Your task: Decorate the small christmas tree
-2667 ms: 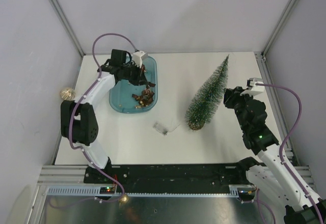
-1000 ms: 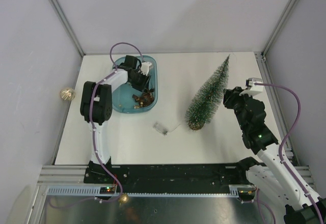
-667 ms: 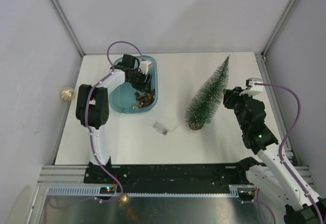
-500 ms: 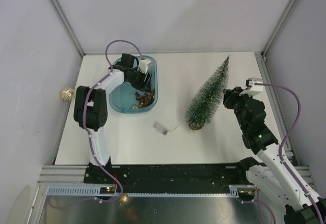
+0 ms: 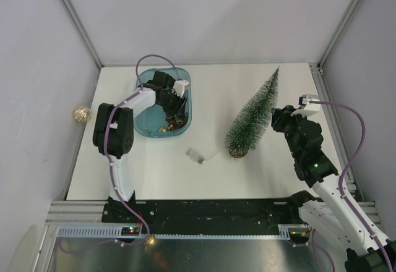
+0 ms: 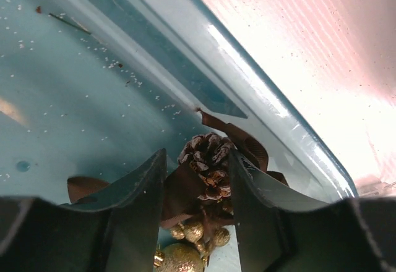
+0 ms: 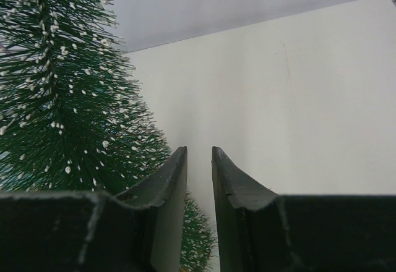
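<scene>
Left arm: its left gripper is down inside the blue tray, close to the side wall.
What changed: a moment ago this arm was nearer the far end of the tray. Now it has moved over the little pile of decorations.
Left jaws: they are partly open, with one finger on each side of a pine cone. I cannot tell if they are squeezing it yet.
In the pile: the pine cone has a brown ribbon on it, and gold balls lie just under it.
Tree: the small tree is on the right side of the table, well apart from the tray. It has not moved, and nothing hangs on it.
Right arm: the right gripper has stayed just beside the tree.
Right jaws: only a thin gap shows between them, with nothing in it.
What it means: I think the left arm is about to pick its first decoration. The job looks like it has just begun.
Next: the jaws need to close on the cone, lift it and take it over to the tree.
</scene>
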Available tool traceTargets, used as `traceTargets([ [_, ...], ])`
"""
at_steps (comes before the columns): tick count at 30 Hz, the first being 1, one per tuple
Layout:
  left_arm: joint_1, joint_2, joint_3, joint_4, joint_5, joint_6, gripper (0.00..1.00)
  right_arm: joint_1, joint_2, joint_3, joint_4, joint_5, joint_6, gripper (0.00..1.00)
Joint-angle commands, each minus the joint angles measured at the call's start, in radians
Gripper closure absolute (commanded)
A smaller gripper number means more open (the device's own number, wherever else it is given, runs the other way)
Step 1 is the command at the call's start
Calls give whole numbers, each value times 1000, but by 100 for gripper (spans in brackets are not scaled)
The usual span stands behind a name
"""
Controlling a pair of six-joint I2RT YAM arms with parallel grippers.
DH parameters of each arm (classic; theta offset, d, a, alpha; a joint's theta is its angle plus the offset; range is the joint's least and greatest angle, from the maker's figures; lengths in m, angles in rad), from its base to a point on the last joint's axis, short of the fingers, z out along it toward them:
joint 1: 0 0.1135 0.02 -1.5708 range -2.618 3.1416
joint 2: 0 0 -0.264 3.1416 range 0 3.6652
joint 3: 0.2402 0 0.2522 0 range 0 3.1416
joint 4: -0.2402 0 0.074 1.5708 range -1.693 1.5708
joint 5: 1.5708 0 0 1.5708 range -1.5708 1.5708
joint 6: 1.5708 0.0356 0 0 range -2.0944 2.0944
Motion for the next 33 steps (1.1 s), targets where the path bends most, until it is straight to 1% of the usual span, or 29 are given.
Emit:
traceTargets([
  [1, -14, 8, -16, 6, -34, 50, 54, 0, -7, 12, 15, 13, 1, 72],
  [9, -29, 48, 17, 6, -97, 64, 61, 0, -5, 12, 17, 12, 4, 72],
  [11, -33, 42, 16, 6, -106, 69, 67, 0, -7, 12, 18, 13, 3, 72],
  [14, -33, 9, 12, 5, -110, 66, 84, 0, -11, 12, 16, 13, 3, 72],
  [15, -33, -6, 10, 6, -104, 64, 88, 0, -11, 11, 16, 13, 3, 72],
  [18, -33, -82, 3, 5, -78, 47, 97, -1, -12, 10, 15, 10, 7, 72],
  [19, -33, -109, 4, 4, -67, 38, 98, 0, -12, 11, 15, 10, 8, 73],
  [26, -34, -228, 38, -32, 18, -3, 100, 0, -19, 12, 15, 7, 10, 72],
  [33, -39, -295, 61, -55, 102, -49, 97, 1, -21, 12, 15, 6, 10, 72],
])
